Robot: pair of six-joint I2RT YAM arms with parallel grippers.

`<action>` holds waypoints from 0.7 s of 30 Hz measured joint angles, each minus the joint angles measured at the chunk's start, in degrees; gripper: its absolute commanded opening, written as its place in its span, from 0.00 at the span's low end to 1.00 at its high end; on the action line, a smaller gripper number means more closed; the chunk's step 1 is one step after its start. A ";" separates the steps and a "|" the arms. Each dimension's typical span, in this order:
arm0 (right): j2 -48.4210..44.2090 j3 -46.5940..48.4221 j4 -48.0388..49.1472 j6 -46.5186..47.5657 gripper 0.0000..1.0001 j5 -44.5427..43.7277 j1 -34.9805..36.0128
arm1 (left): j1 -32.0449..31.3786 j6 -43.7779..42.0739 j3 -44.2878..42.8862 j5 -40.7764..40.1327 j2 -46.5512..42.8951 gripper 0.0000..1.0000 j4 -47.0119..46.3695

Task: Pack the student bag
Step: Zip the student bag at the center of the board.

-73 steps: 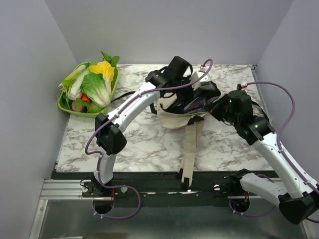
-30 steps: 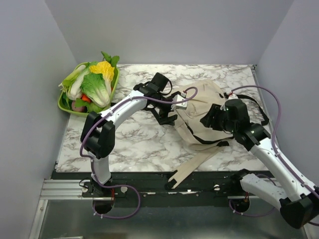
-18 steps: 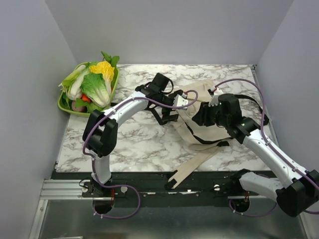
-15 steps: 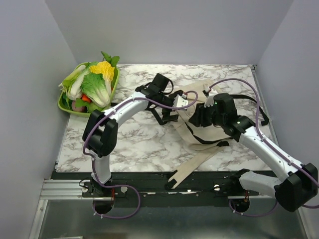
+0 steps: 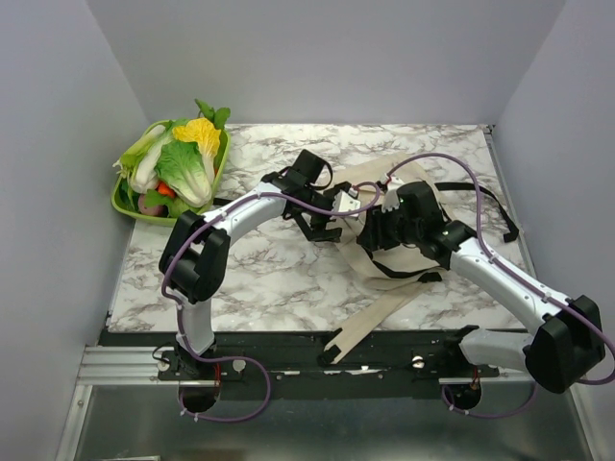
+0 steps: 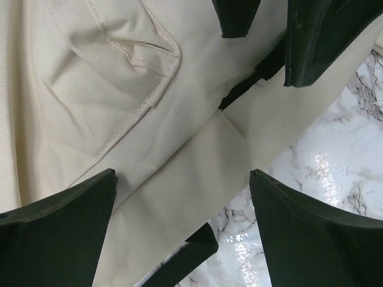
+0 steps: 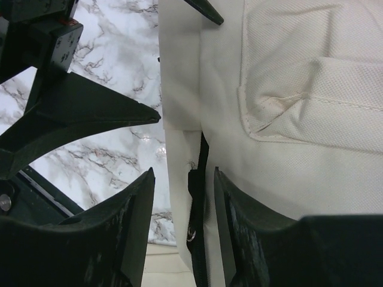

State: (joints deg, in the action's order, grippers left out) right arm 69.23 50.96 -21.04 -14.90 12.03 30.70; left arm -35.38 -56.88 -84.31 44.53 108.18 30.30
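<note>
Here the student bag (image 5: 380,269) lies flat, straps (image 5: 370,322) trailing near-left.

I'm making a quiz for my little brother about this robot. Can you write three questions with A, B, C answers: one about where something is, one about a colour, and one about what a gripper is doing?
1. Where is the green tray of vegetables?
A) far left corner of the table
B) right in the middle
C) near right corner

2. What colour is the student bag mostly?
A) blue
B) beige
C) red

3. How are the left gripper jaws?
A) shut tight
B) holding a carrot
C) wide open

Answers:
1 A, the top view shows the tray in the far left corner.
2 B, its cloth is cream-beige all over.
3 C, the left wrist view shows both fingers far apart above the bag.
</note>
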 measured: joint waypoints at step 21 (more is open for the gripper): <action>2.32 -3.26 1.42 -1.55 0.27 -7.93 3.69 | 0.94 14.23 4.33 0.13 -1.38 0.99 -12.24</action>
State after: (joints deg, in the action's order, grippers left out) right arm 71.55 47.70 -19.62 -16.45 4.10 34.39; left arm -34.44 -42.65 -79.99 44.66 106.80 18.06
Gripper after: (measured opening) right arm 0.354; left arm 0.985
